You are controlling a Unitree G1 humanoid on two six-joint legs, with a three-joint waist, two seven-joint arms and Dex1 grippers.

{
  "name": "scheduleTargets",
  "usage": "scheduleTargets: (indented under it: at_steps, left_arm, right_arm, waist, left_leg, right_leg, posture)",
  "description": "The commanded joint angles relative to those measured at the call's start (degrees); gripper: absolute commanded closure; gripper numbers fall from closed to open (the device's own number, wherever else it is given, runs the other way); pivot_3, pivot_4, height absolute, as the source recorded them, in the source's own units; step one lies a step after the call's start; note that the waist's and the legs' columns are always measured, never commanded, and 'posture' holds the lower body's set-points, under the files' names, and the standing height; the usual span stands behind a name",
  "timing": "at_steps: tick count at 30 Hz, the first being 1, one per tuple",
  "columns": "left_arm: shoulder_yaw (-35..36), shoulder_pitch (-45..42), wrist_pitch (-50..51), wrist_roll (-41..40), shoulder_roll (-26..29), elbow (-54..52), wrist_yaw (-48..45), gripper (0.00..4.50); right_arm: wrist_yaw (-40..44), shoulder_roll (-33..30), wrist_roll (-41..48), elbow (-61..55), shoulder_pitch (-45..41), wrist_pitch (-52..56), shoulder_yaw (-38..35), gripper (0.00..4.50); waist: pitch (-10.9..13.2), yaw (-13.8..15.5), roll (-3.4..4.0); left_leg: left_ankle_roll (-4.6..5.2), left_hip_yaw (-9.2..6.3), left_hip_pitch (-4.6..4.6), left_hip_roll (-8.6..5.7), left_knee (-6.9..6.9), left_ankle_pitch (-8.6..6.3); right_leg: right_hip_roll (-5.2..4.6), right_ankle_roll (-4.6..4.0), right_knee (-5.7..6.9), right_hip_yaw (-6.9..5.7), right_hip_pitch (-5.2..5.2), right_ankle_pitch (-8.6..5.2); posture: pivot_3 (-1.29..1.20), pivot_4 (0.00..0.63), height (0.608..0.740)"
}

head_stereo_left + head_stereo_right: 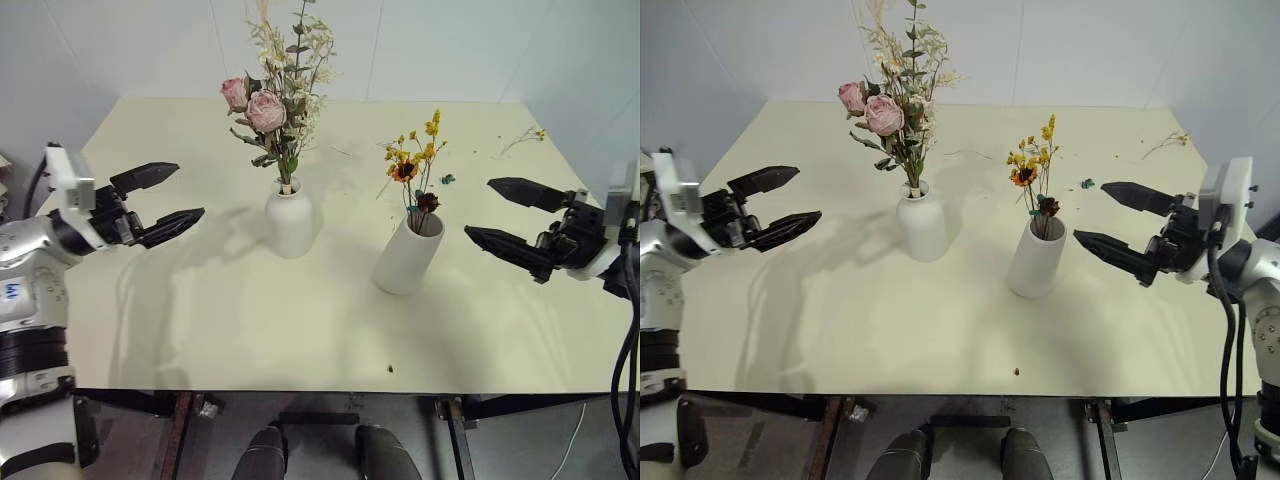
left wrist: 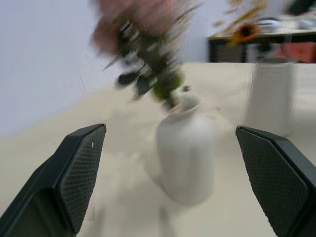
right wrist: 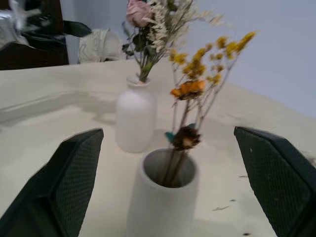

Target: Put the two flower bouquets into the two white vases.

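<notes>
Both bouquets stand upright in their vases, roses (image 1: 256,103) in the bottle vase (image 1: 290,217) and yellow sprigs (image 1: 415,160) in the cylinder (image 1: 407,255), mid-tabletop (image 1: 250,330) between the left hand (image 1: 165,200) and right hand (image 1: 505,213), fingers apart, each nearer its own vase.

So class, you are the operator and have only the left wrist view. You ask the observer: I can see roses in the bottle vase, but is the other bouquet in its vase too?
Observer: Yes. The yellow bouquet stands in the cylinder vase, with its stems inside the mouth.
Operator: Where is the right gripper?
Observer: The right gripper is open, to the right of the cylinder vase and touching nothing.
Operator: Is anything loose on the table?
Observer: A dried twig lies near the far right corner of the table.
</notes>
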Motion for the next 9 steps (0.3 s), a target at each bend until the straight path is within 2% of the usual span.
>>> scheduleTargets:
  at_steps: [1, 3, 9]
  left_arm:
    - [2.4, 3.2, 4.2, -3.4, 3.0, -6.3, -0.8, 0.01]
    - [2.9, 4.3, 6.1, -4.2, 4.3, -7.7, -0.7, 0.01]
    - [5.1, 9.1, 8.1, -5.1, 4.7, -10.2, 0.4, 0.01]
  right_arm:
    - [6.2, -3.9, -6.9, 1.7, 1.3, -7.8, 1.3, 0.00]
    - [8.9, -5.3, -9.8, 5.4, 0.3, -10.9, 2.9, 0.00]
    - [11.6, -4.7, -9.5, 10.3, -5.8, -10.7, 5.2, 0.00]
  waist:
    - [0.0, -0.2, 0.01]
    - [0.0, -0.3, 0.01]
    - [0.0, -0.9, 0.07]
  left_leg:
    - [0.00, 0.00, 0.01, 0.02, -0.02, 0.00]
    - [0.00, 0.02, 0.02, 0.05, -0.11, 0.00]
    - [-0.01, 0.10, 0.13, 0.17, -0.18, -0.01]
  right_leg:
    - [0.03, -0.03, 0.00, -0.01, -0.01, -0.02]
    - [0.06, -0.10, 0.00, 0.00, -0.06, -0.06]
    - [0.15, -0.26, 0.04, 0.05, -0.07, -0.14]
  posture:
    - [0.00, 0.150, 0.740]
    - [0.00, 0.150, 0.740]
    - [0.00, 0.150, 0.740]
